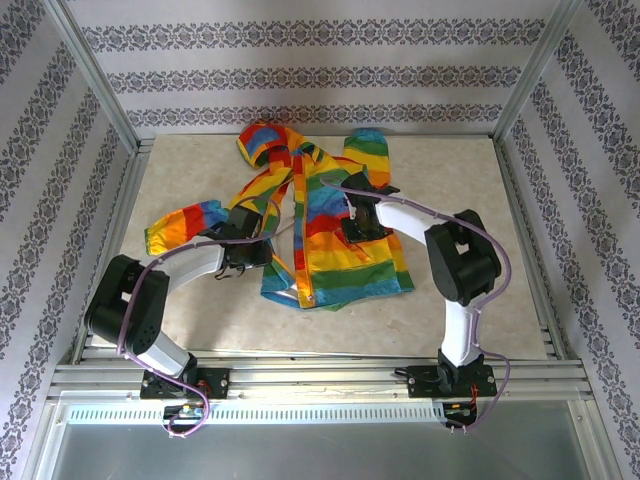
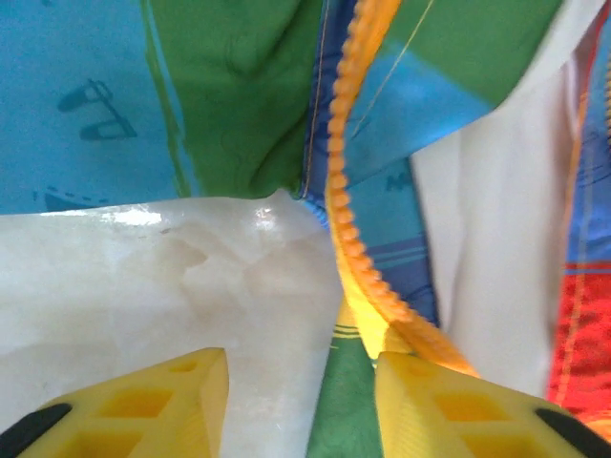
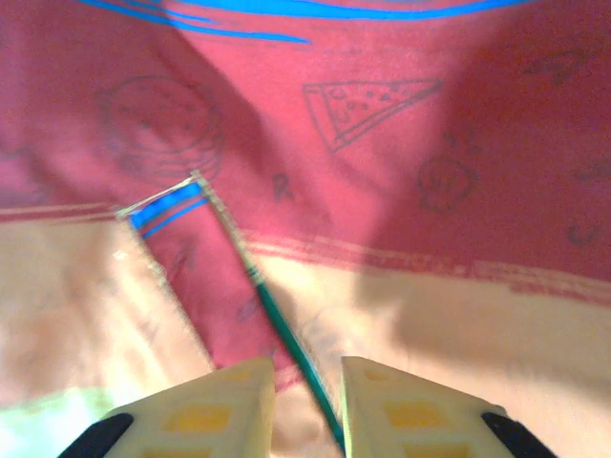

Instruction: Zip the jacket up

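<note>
Overhead, top external view.
- Jacket [image 1: 335,262]: rainbow-striped, spread front-up mid-table [image 1: 480,290], hood [image 1: 265,140] at the far side. One sleeve [image 1: 185,222] is flung toward the left arm. The front lies open as a narrow V, with the two edges meeting near the hem.
- Left claw [image 1: 248,238]: down on the jacket's left front panel. Its fingers are masked by the dark wrist, so the gap is not readable from here.
- Right claw [image 1: 352,228]: down on the right front panel, likewise masked by its own wrist.

Left wrist view.
- Left claw [image 2: 301,396]: yellow fingers [image 2: 172,401] stand well apart, cut off by the lower edge.
- Between them lie bare pale table [image 2: 143,286] and a wedge of green fabric.
- Orange zipper [image 2: 348,172]: the toothed edge runs down from the top and curves right, just beyond the tip of the right-hand finger. Whether it is touched or merely beside it cannot be told.
- Blue and green jacket [image 2: 239,86] panels lie beyond, with pale lining [image 2: 496,239] at the right. No slider can be made out.

Right wrist view.
- Right claw [image 3: 307,401]: fingers [image 3: 215,405] are a little apart, tips hovering close over the fabric.
- Thin green cord [image 3: 286,334]: slants into the gap, thinner than the gap, and its lower end is hidden.
- Jacket [image 3: 382,191]: a red stripe with faint printed doodles, including a pizza slice [image 3: 368,105], and an orange stripe below. The picture is soft and warm-tinted.
- Small blue-edged slit [image 3: 167,202]: what it is cannot be made out.
</note>
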`<state>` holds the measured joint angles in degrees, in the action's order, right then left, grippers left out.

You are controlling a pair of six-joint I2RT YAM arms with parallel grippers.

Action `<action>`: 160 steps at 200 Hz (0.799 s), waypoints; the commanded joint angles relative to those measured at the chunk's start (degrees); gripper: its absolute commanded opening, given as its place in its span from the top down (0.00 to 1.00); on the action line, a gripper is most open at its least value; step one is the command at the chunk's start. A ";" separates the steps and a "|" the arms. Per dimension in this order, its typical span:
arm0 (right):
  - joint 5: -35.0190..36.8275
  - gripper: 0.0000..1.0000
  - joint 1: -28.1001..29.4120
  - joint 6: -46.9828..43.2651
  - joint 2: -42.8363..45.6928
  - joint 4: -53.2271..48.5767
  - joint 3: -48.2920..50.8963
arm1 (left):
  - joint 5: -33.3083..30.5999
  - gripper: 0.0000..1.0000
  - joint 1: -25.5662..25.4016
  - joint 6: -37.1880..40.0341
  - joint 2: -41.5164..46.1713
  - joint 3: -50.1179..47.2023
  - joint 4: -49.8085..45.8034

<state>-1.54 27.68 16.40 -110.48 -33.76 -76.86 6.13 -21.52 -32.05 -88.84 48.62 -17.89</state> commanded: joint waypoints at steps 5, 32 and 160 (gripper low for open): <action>1.40 0.70 4.18 1.35 6.55 -2.14 2.76 | -1.03 0.47 0.35 1.53 6.58 0.76 -6.19; 0.91 0.65 9.35 3.96 8.84 -2.37 5.49 | -0.39 0.42 0.40 -0.38 13.86 -2.96 -8.70; 1.23 0.53 21.19 8.89 4.13 -1.15 7.21 | -1.22 0.44 -13.29 -12.71 19.89 -12.22 -4.52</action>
<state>-1.54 48.53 24.32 -106.32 -34.33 -69.58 9.32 -32.36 -43.42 -66.32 32.21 -23.57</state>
